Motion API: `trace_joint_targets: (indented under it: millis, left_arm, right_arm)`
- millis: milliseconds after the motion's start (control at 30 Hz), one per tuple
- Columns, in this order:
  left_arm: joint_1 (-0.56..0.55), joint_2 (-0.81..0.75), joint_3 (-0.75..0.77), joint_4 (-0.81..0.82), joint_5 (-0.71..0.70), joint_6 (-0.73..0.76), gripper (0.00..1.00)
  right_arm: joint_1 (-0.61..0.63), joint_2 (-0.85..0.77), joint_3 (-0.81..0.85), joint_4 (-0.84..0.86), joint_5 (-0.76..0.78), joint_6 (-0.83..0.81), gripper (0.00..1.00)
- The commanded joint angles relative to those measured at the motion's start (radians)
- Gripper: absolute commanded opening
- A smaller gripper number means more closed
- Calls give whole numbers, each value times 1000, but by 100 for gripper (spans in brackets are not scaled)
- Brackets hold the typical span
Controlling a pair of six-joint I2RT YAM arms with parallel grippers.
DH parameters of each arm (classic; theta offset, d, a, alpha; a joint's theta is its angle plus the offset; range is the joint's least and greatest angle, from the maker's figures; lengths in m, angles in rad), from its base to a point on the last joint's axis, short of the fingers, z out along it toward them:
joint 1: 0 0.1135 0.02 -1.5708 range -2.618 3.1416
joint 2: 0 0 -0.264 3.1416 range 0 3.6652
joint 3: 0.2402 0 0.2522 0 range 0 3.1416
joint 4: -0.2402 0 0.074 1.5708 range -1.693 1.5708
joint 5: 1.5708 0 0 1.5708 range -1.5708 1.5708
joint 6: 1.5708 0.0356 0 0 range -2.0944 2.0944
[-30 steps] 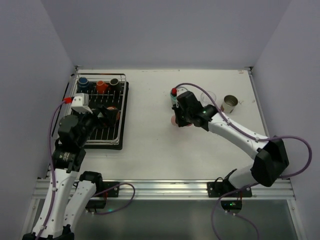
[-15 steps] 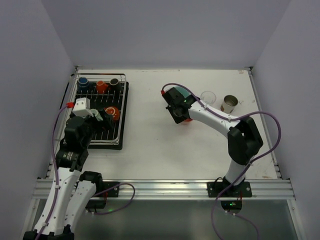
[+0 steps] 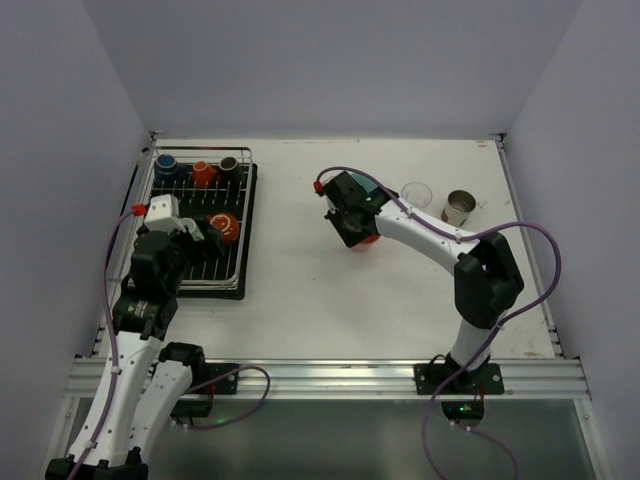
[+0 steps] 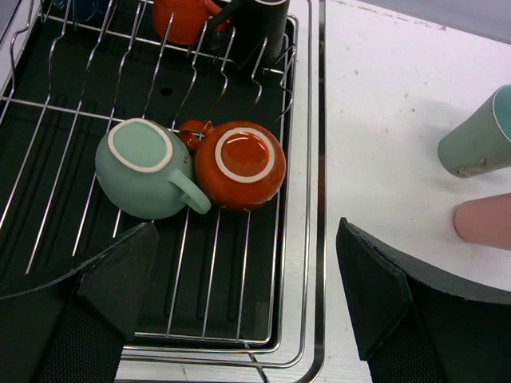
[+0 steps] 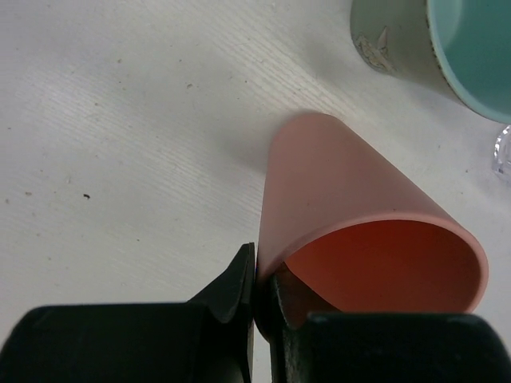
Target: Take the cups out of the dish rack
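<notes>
Right jaws pinch one salmon tumbler (image 5: 351,199); five cups (image 4: 239,163) in dish rack (image 3: 215,275).

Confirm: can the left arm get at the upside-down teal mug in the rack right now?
Probably yes. The left gripper hangs open over the dish rack, with the teal mug just ahead and nothing above it. Only the red-orange cup crowds its handle side.

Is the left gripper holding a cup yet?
No, the left gripper is open above the dish rack, the teal mug and orange cup lying free.
</notes>
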Motion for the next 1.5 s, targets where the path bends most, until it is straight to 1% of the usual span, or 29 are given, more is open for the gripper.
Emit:
trace_joint_targets:
  millis: [0, 133, 167, 200, 233, 300, 367, 400, 433, 467, 500, 533, 567, 600, 633, 667, 733, 800, 833, 867, 900, 967, 1000, 1100, 1167, 1200, 1267, 1400, 1467]
  left_arm:
    - [-2, 8, 10, 0, -33, 11, 100]
    - [-2, 26, 17, -7, -50, 1, 100]
    - [-2, 31, 19, -7, -52, -2, 100]
    - [-2, 41, 22, -7, -49, -12, 100]
    - [-2, 46, 32, -7, -44, -18, 100]
    - [-2, 57, 43, 2, -33, -35, 100]
    - [-4, 64, 43, 11, -41, -51, 100]
    - [-2, 72, 45, 15, -46, -55, 100]
    - [-2, 77, 43, 17, -58, -61, 100]
    - [-2, 81, 42, 22, -67, -72, 100]
    - [-2, 92, 40, 25, -78, -77, 100]
    - [-2, 98, 45, 25, -99, -83, 100]
    - [-2, 104, 45, 28, -111, -100, 100]
    - [-2, 113, 42, 43, -127, -109, 100]
    - [-2, 121, 40, 52, -157, -118, 100]
    - [-1, 141, 42, 58, -167, -144, 100]
    - [-1, 165, 51, 69, -199, -167, 100]
    - [1, 199, 53, 98, -236, -198, 100]
    - [1, 210, 54, 104, -294, -207, 100]
    - [4, 222, 56, 114, -315, -232, 100]
    - [13, 247, 63, 130, -325, -242, 100]
    - [32, 273, 68, 144, -348, -270, 100]
    - [45, 297, 71, 160, -351, -276, 100]
    - [87, 362, 72, 198, -354, -281, 98]
    - [108, 408, 89, 195, -334, -278, 96]
    - [110, 447, 101, 192, -336, -275, 94]
    - [110, 478, 105, 198, -333, -269, 91]
    - [110, 549, 105, 215, -325, -249, 90]
    - [115, 575, 105, 223, -348, -232, 91]
  right_arm:
    - [7, 3, 55, -42, -83, -48, 8]
    - [4, 28, 90, -42, -89, -58, 15]
    - [4, 30, 99, -40, -86, -58, 19]
    - [2, 30, 110, -42, -86, -59, 24]
    - [2, 28, 116, -40, -84, -61, 26]
    - [-1, 20, 132, -42, -81, -64, 34]
    - [1, 16, 136, -42, -83, -65, 37]
    - [1, 13, 139, -43, -83, -65, 42]
    - [1, 5, 141, -45, -77, -67, 43]
    - [1, 1, 144, -45, -74, -65, 47]
    - [1, -7, 150, -46, -72, -62, 48]
    - [-1, -27, 152, -46, -70, -56, 53]
    - [-1, -42, 155, -37, -64, -52, 55]
    - [1, -61, 153, -33, -63, -49, 59]
    - [1, -105, 152, -25, -63, -38, 65]
    - [1, -131, 149, -7, -63, -33, 69]
    - [1, -192, 118, 18, -73, -12, 79]
    - [4, -295, 48, 69, -95, 5, 83]
    - [2, -334, 19, 91, -100, 30, 87]
    - [4, -410, -17, 140, -107, 39, 88]
    - [4, -449, -88, 164, -136, 47, 88]
    - [4, -556, -161, 235, -153, 71, 88]
    - [2, -588, -224, 253, -162, 80, 88]
    - [4, -694, -317, 317, -178, 108, 87]
    - [5, -737, -351, 354, -190, 119, 87]
    - [4, -760, -370, 360, -193, 122, 87]
    - [4, -776, -376, 366, -199, 125, 87]
    - [5, -783, -381, 374, -204, 125, 86]
    - [5, -779, -382, 374, -247, 128, 86]
